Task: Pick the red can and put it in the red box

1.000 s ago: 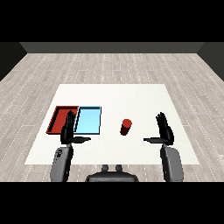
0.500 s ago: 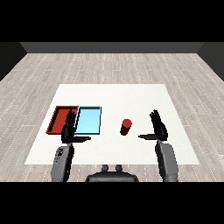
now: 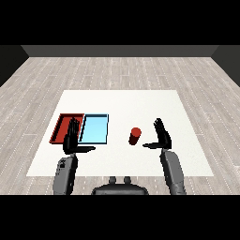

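A small red can (image 3: pixel 135 136) stands upright on the white table (image 3: pixel 122 105), right of the two trays. My right hand (image 3: pixel 163 135) hovers just to the can's right, open, fingers straight and thumb pointing toward the can, a small gap between them. The red tray (image 3: pixel 62 126) lies at the left, its near right corner partly hidden by my left hand (image 3: pixel 71 138). That hand is open with fingers straight up and holds nothing.
A light blue tray (image 3: pixel 95 128) lies against the red tray's right side, between it and the can. Bare white table surrounds the can and stretches to the far edge. Grey wood floor lies beyond the table.
My right hand has moved left toward the red can over the last second. The left hand, the can and both trays have stayed where they were.
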Robot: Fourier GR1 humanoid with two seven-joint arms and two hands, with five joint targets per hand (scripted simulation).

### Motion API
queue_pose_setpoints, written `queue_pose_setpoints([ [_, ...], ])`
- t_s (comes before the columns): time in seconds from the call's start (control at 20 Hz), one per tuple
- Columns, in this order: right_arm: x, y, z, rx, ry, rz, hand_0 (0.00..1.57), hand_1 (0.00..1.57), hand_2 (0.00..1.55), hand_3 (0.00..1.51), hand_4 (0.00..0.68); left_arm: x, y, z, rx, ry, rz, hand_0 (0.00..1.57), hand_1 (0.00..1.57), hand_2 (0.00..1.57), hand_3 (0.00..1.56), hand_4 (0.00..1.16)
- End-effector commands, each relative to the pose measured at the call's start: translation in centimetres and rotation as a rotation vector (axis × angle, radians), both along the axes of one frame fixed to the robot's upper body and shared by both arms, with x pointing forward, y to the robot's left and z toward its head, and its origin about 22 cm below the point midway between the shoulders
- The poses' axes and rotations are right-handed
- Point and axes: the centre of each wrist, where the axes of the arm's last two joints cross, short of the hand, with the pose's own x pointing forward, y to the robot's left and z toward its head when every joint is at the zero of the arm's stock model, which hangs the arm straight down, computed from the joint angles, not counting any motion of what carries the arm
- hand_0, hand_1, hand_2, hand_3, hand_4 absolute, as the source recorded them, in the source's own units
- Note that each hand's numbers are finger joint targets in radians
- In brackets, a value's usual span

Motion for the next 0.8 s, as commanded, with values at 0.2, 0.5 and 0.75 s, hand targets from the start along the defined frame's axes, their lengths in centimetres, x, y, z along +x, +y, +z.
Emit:
queue_pose_setpoints([
  [0.2, 1.0, 1.4, -1.3, 0.022, 0.043, 0.054, 0.0, 0.0, 0.0, 0.0, 0.0, 0.0, -0.2, -1.0, 0.0, -0.011, 0.006, 0.0, 0.0, 0.0, 0.0, 0.0],
  [0.5, 1.9, 4.4, -1.8, 0.064, 0.067, 0.058, 0.0, 0.0, 0.0, 0.0, 0.0, -0.3, -0.6, 1.7, -0.015, -0.013, -0.001, 0.0, 0.0, 0.0, 0.0, 0.0],
  [0.75, 0.6, 3.4, -3.9, 0.09, 0.102, 0.066, 0.0, 0.0, 0.0, 0.0, 0.0, 0.4, 0.5, 0.8, -0.024, 0.002, 0.0, 0.0, 0.0, 0.0, 0.0, 0.0],
])
